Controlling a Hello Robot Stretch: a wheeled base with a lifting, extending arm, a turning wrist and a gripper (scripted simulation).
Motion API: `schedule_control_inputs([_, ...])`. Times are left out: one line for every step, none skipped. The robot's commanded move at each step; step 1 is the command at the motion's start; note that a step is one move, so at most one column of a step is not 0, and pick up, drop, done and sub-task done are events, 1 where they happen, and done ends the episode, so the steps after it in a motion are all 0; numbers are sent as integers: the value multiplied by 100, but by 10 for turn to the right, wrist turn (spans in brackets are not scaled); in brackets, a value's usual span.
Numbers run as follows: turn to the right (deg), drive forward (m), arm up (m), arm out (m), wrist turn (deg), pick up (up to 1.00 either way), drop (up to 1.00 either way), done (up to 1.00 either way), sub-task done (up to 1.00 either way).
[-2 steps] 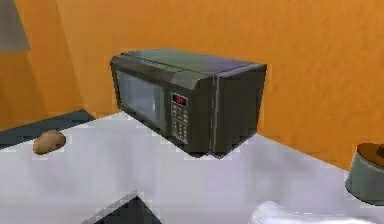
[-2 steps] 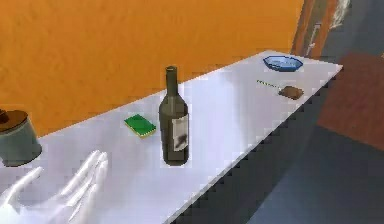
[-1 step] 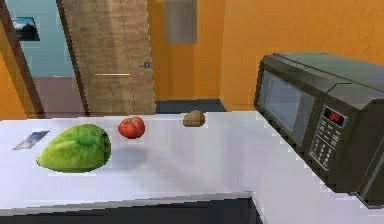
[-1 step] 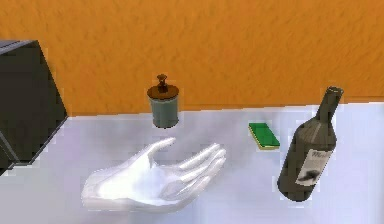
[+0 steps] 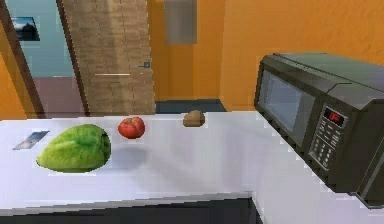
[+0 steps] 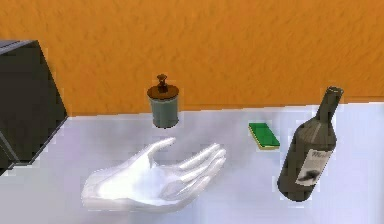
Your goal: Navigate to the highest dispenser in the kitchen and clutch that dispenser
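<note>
A small grey-green dispenser (image 6: 163, 104) with a brown pump top stands upright on the white countertop (image 6: 230, 195), close to the orange wall at the back. It is a little left of the arm side view's middle, apart from the other things on the counter.
A dark microwave (image 5: 325, 115) sits at the counter's corner, seen again as the microwave (image 6: 25, 100). A white hand sculpture (image 6: 155, 175), a green sponge (image 6: 264, 135) and a dark bottle (image 6: 310, 150) lie near the dispenser. Lettuce (image 5: 75, 148), tomato (image 5: 131, 127), potato (image 5: 193, 119) ahead; wooden door (image 5: 110, 55) beyond.
</note>
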Motion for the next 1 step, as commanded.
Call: schedule_control_inputs([0,0,38,0,0,0,0,0,0])
